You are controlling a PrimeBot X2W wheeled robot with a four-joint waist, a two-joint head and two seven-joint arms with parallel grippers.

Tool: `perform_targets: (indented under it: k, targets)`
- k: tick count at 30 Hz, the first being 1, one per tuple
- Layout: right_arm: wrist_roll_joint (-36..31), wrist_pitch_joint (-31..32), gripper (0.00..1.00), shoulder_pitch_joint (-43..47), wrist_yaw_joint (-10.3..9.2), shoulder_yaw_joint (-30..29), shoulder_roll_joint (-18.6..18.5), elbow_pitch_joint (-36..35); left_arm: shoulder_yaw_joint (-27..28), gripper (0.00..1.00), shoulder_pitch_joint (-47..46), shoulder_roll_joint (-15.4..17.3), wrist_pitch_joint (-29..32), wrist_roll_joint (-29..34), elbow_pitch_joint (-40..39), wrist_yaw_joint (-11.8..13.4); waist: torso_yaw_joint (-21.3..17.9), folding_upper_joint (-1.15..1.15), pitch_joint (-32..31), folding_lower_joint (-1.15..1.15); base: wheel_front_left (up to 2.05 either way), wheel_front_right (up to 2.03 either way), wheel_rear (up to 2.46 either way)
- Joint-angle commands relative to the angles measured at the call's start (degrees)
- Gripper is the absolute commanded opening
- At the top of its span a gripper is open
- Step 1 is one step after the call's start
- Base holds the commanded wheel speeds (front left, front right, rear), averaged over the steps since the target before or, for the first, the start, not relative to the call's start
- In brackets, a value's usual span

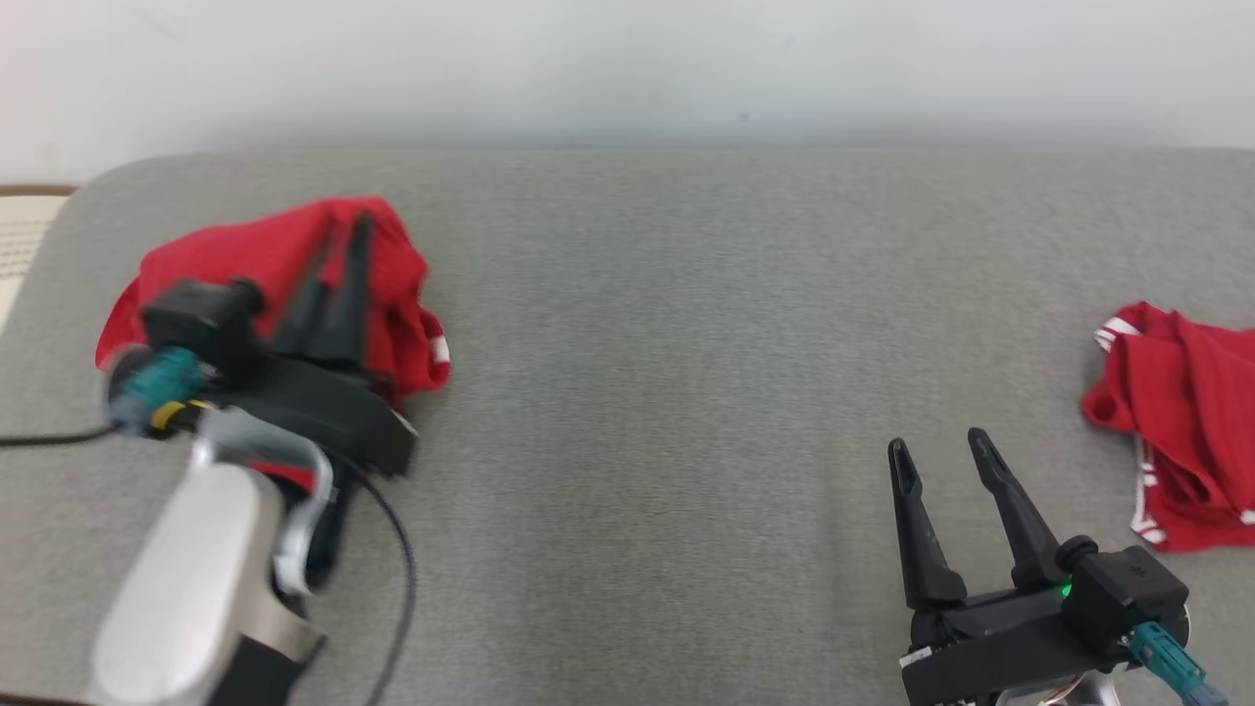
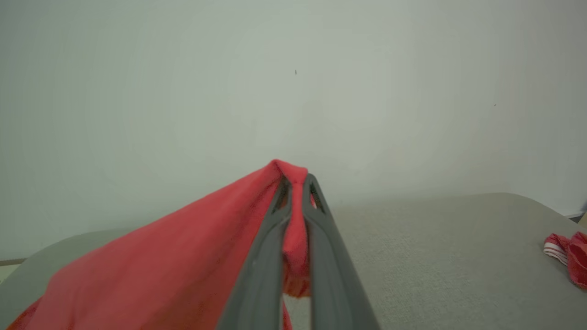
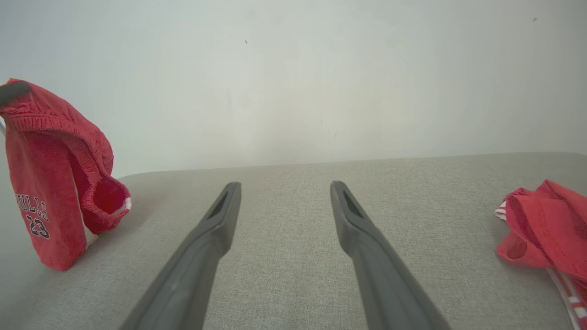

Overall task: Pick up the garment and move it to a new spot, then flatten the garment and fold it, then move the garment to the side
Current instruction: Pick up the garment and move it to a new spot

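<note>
Second red garment (image 1: 1186, 441), white-striped trim, lies crumpled at 3 o'clock on grey padded surface (image 1: 667, 343); pale wall (image 1: 627, 69) at 12. Left gripper (image 1: 348, 221) at 10 o'clock, silver forearm rising from 7, fingers pointing toward 12 and pressed together, pinching red garment (image 1: 245, 255) at its elastic band. Cloth hangs, lower end meeting surface. Right gripper (image 1: 938, 443) at 5 o'clock, fingers spread, holding nothing, well apart from both garments.

Red knit cloth garment (image 3: 46, 192) with ribbed waistband; worktop (image 1: 686, 343) of matt grey woven fabric; right gripper (image 1: 938, 441) matt dark plastic; left forearm (image 1: 186, 588) smooth, silvery
</note>
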Motion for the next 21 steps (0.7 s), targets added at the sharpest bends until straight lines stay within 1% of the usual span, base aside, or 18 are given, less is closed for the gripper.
perform_targets:
  k: [1, 3, 6, 10, 14, 17, 18, 21]
  targets:
    - [0.0, -0.65, 1.0, -0.93, -0.06, -0.21, 0.23, 0.27, -2.08, 0.0, 2.28, -1.12, 1.61, 0.4, -2.8, 0.31, -3.48, 0.0, 1.18, 0.01, 0.0, 0.0, 0.0]
    - [0.18, -1.05, 1.0, -1.42, -0.06, -0.35, 0.4, 0.57, -3.77, 0.0, 2.79, -2.0, 2.44, 0.55, -3.77, 0.06, -5.21, 0.0, 2.02, 0.01, 0.0, 0.0, 0.0]
    - [0.37, -1.84, 1.0, -2.43, -0.06, -0.32, 0.61, 1.1, -6.98, 0.0, 2.71, -4.22, 3.41, 0.84, -3.55, -0.93, -8.42, 0.0, 3.23, 0.01, 0.0, 0.0, 0.0]
    - [0.63, -2.89, 1.0, -3.26, -0.06, -0.66, 0.85, 2.05, -11.54, 0.0, 1.55, -6.87, 4.25, 1.39, -1.98, -2.49, -12.85, 0.0, 4.83, 0.01, 0.0, 0.0, 0.0]
    - [1.16, -3.84, 1.0, -3.61, -0.06, -0.77, 1.11, 2.95, -16.05, 0.0, 0.5, -8.83, 4.83, 1.41, 0.5, -4.19, -16.89, 0.0, 6.5, 0.01, 0.0, 0.0, 0.0]
    - [1.68, -4.55, 1.0, -3.89, -0.06, -0.9, 1.28, 3.51, -19.2, 0.0, -0.07, -9.61, 4.91, 1.38, 2.9, -5.13, -19.03, 0.0, 7.85, 0.01, 0.0, 0.0, 0.0]
    - [1.68, -4.55, 1.0, -3.89, -0.06, -0.9, 1.28, 3.51, -19.2, 0.0, -0.07, -9.61, 4.91, 1.38, 2.9, -5.13, -19.03, 0.0, 7.85, 0.01, 0.0, 0.0, 0.0]
    - [2.0, -5.1, 1.0, -4.25, -0.06, -0.98, 1.39, 4.04, -22.05, 0.0, -0.57, -10.17, 4.96, 0.88, 5.25, -6.2, -20.29, 0.0, 9.01, 0.01, 0.0, 0.0, 0.0]
